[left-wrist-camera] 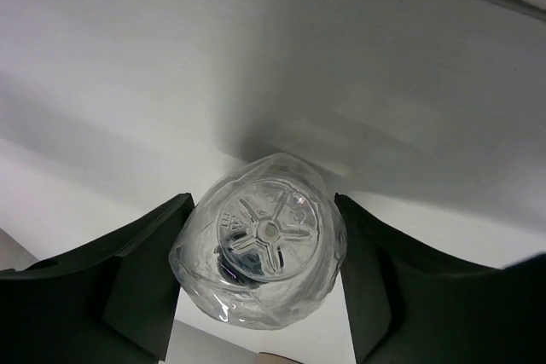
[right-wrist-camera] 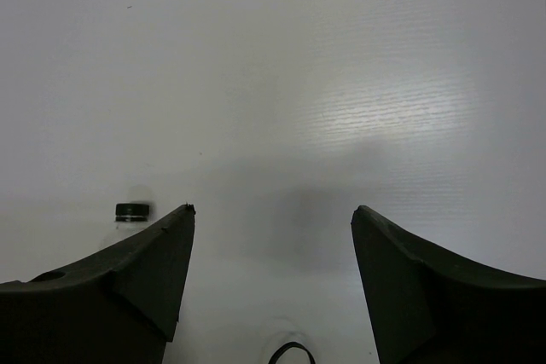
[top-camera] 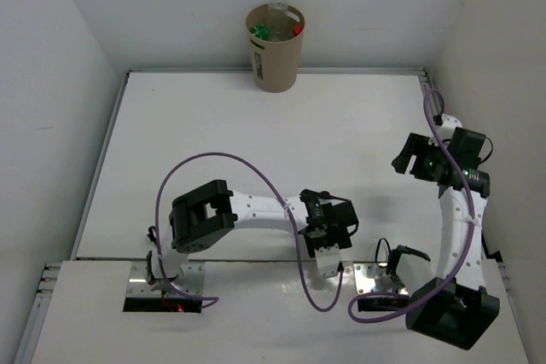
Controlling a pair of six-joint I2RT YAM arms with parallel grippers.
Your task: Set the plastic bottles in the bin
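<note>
Between the left fingers (left-wrist-camera: 145,270) sits one clear bottle (left-wrist-camera: 260,253), clamped; the right fingers (right-wrist-camera: 128,279) stand apart.

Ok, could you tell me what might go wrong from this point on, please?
The left gripper grips the clear bottle, whose thin wall looks crumpled; it may buckle or slip out. The bin stands far from the arms and already looks full, with a tall bottle poking above its rim, so another could bounce off or roll out.
</note>
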